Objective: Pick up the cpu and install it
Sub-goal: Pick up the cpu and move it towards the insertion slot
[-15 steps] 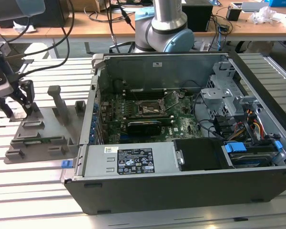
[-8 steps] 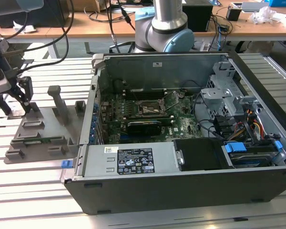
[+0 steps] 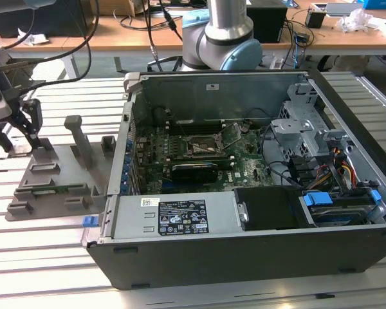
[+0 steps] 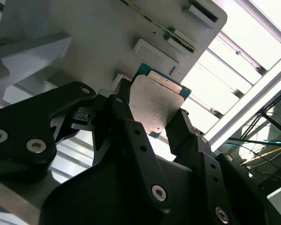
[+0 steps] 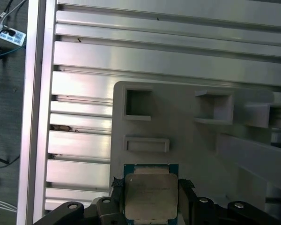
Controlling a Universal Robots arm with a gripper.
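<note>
Your gripper (image 4: 151,112) pinches the cpu (image 5: 151,196) over the grey tray (image 3: 58,167). A black finger (image 4: 124,119) presses against one edge of the chip and its partner against the opposite edge. In both wrist views the dull silver top faces the cameras, with a thin green rim showing round it. The chip has cleared the tray's surface.

In the first wrist view the cpu sits over the tray's edge region. A shallow slot (image 5: 146,144) lies just beyond the chip, and a square recess (image 5: 138,103) lies further in on the tray. In the exterior view the gripper hangs over the tray's end, at the exterior view's left, near a grey upright post (image 3: 80,138).

The tray lies on a slatted aluminium table (image 3: 51,257). Just beside the tray, on the exterior view's right of it, stands the open computer case (image 3: 244,257). Inside the case, well apart from the tray, the motherboard socket (image 3: 202,147) stands with its metal frame raised. The arm's base (image 3: 225,29) rises behind the case, on the side away from the tray.
</note>
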